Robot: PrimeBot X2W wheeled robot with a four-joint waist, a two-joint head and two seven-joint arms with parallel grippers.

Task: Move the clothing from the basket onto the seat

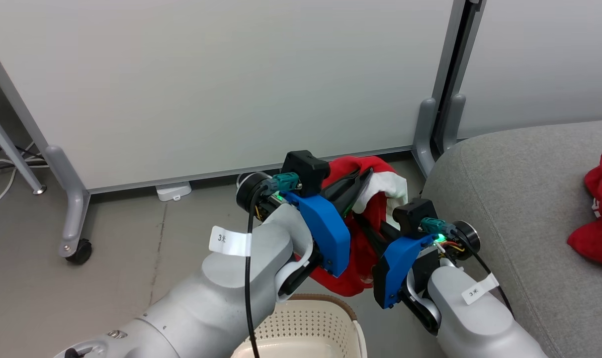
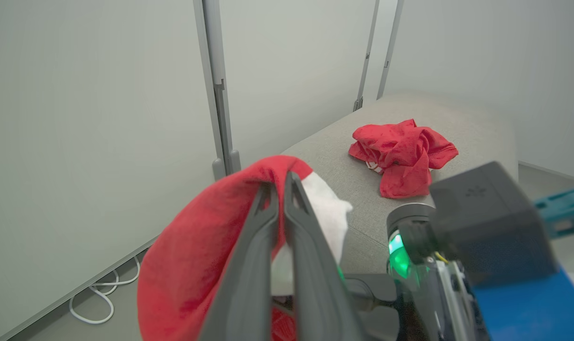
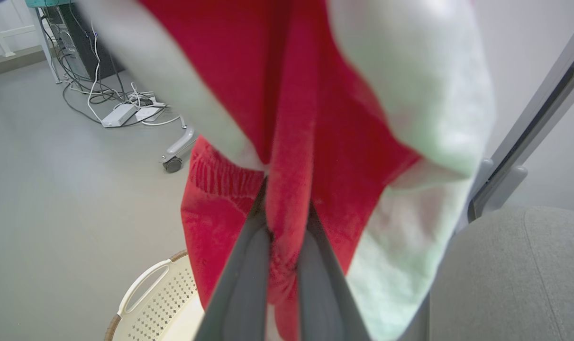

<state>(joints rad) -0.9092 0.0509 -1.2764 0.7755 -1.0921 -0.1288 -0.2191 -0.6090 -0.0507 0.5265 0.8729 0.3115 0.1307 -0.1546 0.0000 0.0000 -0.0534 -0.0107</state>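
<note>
Red garment [image 1: 360,253] with white lining hanging above the basket [image 1: 325,298] at 6 o'clock, left gripper [image 2: 279,184] and right gripper [image 3: 287,208] both clamped on it, second red garment [image 1: 599,214] on grey seat [image 1: 509,199] at 3 o'clock, white partition [image 1: 231,74] at 12 o'clock, grey floor [image 1: 131,248], cables [image 1: 2,174] at 9 o'clock

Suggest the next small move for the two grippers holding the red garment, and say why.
Probably swing both arms to the robot's right. The left gripper and right gripper are both shut on the soft red garment with white lining. It hangs clear of the cream perforated plastic basket, not yet over the light grey upholstered seat cushion, where another crumpled red garment already lies.
</note>
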